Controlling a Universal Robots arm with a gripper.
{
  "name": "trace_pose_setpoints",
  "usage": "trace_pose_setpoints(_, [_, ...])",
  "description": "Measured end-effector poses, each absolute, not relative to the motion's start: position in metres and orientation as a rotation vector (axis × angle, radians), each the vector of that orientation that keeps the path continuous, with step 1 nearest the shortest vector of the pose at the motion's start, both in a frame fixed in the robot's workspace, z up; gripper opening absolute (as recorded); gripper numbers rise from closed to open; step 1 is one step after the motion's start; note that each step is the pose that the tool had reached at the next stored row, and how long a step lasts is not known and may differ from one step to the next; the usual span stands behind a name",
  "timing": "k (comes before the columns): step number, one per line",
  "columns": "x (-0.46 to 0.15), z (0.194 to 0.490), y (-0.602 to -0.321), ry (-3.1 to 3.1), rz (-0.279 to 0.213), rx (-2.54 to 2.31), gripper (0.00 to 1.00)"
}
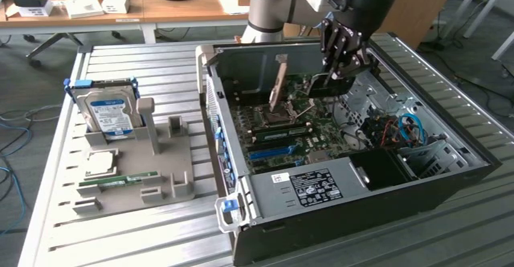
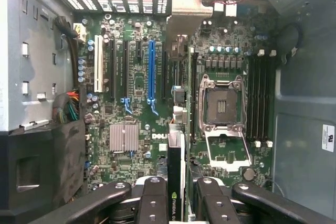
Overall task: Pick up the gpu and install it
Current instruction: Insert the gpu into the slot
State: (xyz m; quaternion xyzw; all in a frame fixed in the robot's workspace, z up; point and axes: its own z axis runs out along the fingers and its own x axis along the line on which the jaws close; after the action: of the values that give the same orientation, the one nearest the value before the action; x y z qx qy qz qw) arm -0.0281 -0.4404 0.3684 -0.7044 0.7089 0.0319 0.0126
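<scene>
My gripper (image 1: pixel 341 53) reaches down into the open computer case (image 1: pixel 449 159), near its rear wall. It is shut on the gpu (image 1: pixel 330 85), a thin dark card hanging just above the motherboard (image 1: pixel 321 128). In the wrist view the gpu (image 2: pixel 176 156) shows edge-on between my two black fingers (image 2: pixel 153 200), and its metal end bracket (image 2: pixel 185 9) points towards the slotted rear wall. The card runs along a dark slot beside the blue slot (image 2: pixel 151 72). I cannot tell whether it touches the slot.
The open CPU socket (image 2: pixel 221 103) and RAM slots (image 2: pixel 260 98) lie beside the card. Coloured cables (image 1: pixel 401 128) sit in the case's drive end. A grey fixture (image 1: pixel 161 177) holds a blue-label hard drive (image 1: pixel 112 110), a green RAM stick (image 1: pixel 120 180) and a CPU (image 1: pixel 100 162).
</scene>
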Motion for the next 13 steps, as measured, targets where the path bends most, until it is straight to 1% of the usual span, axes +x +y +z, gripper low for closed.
trace_pose_setpoints(13, [-0.046,0.368,-0.441,2.211,0.096,-2.197,0.26])
